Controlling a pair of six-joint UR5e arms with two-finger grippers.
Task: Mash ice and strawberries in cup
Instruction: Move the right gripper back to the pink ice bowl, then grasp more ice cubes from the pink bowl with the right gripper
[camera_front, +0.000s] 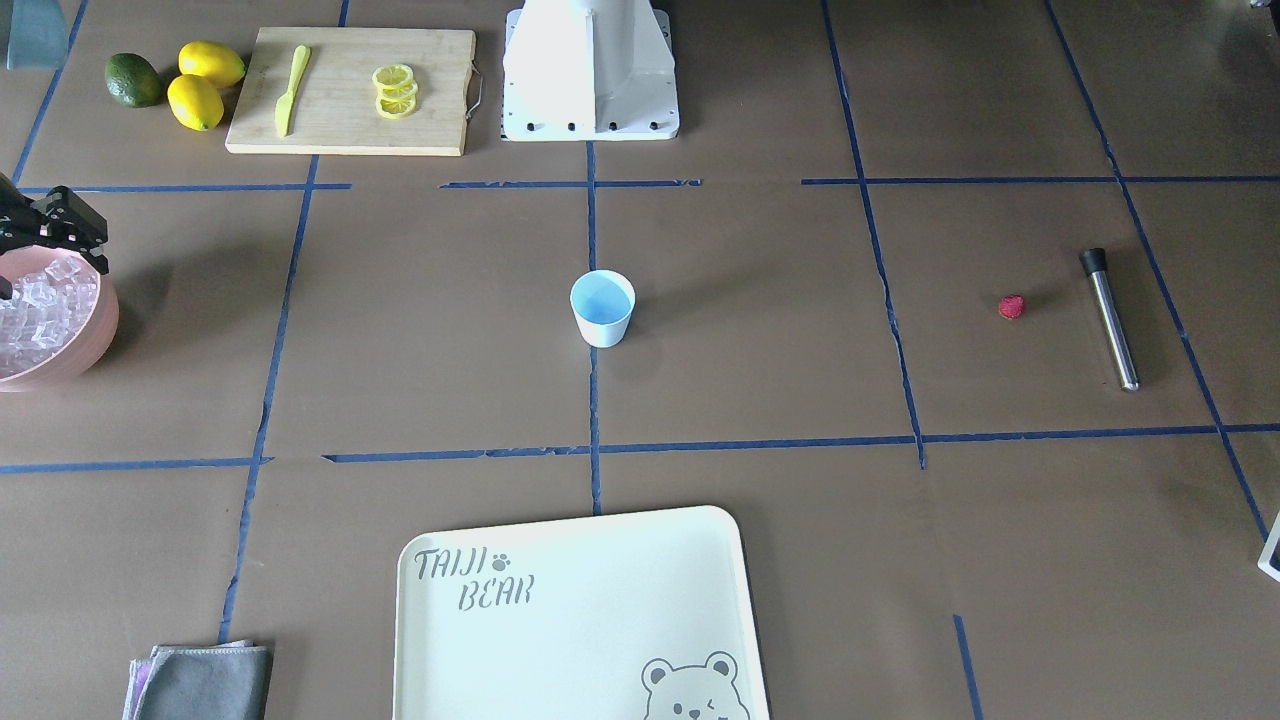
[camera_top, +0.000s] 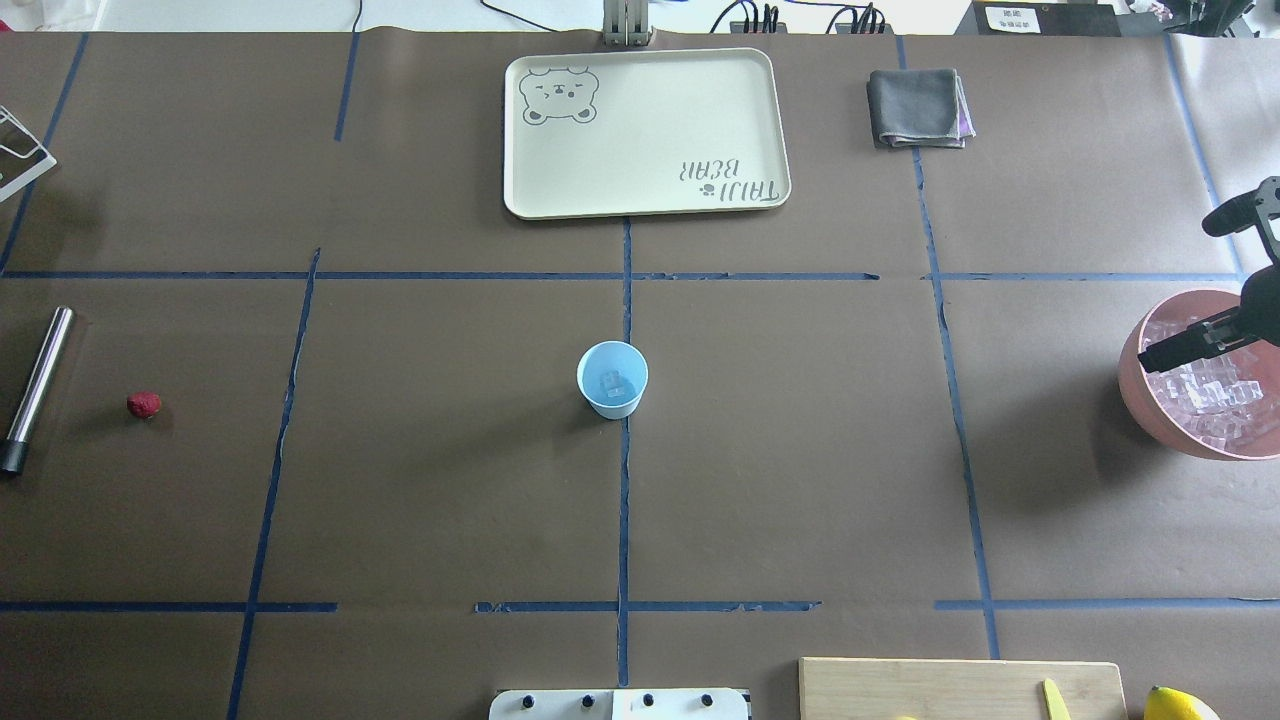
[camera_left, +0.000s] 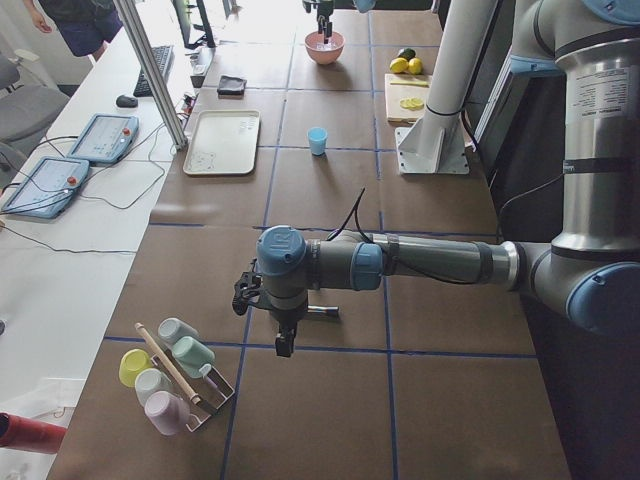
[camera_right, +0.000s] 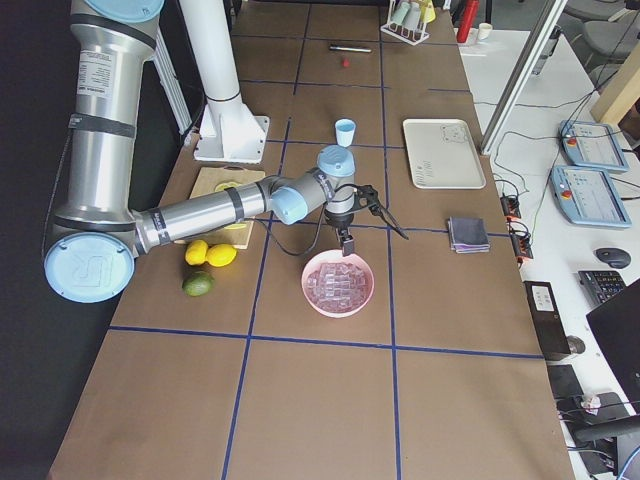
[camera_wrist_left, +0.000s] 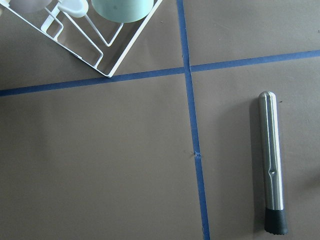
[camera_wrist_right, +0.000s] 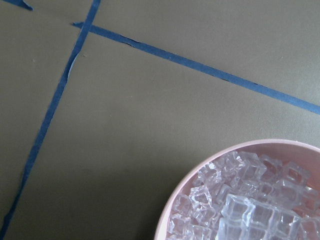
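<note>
**Q:** Gripper status?
**A:** Right gripper (camera_top: 1190, 345) hangs over the pink bowl (camera_top: 1135, 385) of ice (camera_top: 1215, 395) at the table's right end. Left gripper (camera_left: 283, 335) is near the muddler (camera_top: 36, 385) at the left end. Finger spacing is wide for the right one and cannot be told for the left.
**Q:** Cup? Strawberry?
**A:** Cup (camera_top: 612, 380) stands at table centre. Strawberry (camera_top: 144, 404) lies just beside the muddler.

Left arm (camera_left: 430, 262) outstretched, right gripper (camera_top: 1190, 348) pointing down

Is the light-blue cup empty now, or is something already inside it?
Seemingly not empty: the overhead view shows a small glassy piece, likely ice, inside the cup. The strawberry lies outside it, on the table.
</note>
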